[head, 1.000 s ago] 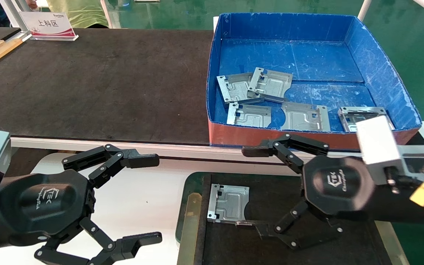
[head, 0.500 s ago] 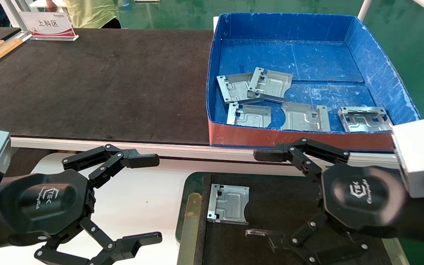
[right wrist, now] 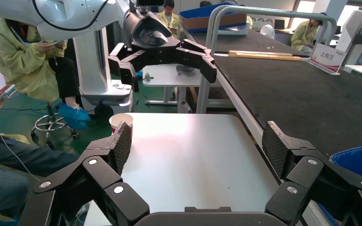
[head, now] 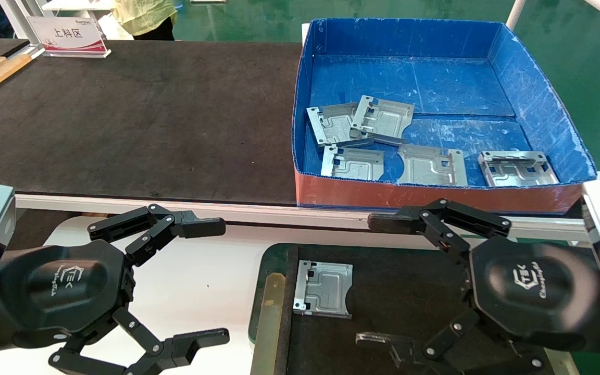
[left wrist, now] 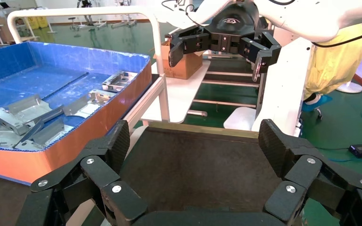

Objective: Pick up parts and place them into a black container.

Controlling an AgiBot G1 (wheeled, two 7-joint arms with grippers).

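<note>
**One part in the tray, five in the blue box**

We see one part (head: 324, 289) lying flat on the matte floor of the black container (head: 274, 271), near its left rim and touching neither gripper. Our right gripper (head: 378, 281) hangs over the tray's right half with its fingers spread wide and nothing between them; the part sits just left of its fingertips, apart from them. Our left gripper (head: 211, 281) is parked over the white worktop (head: 201, 271) to the left of the tray, fingers also spread and empty.

Beyond the tray stands the blue box (head: 539, 99) with its red front, on the long black-surfaced table (head: 133, 120). We count five more parts on its floor: two overlapping (head: 362, 122) towards the left wall, and three along the front wall (head: 430, 165).
</note>
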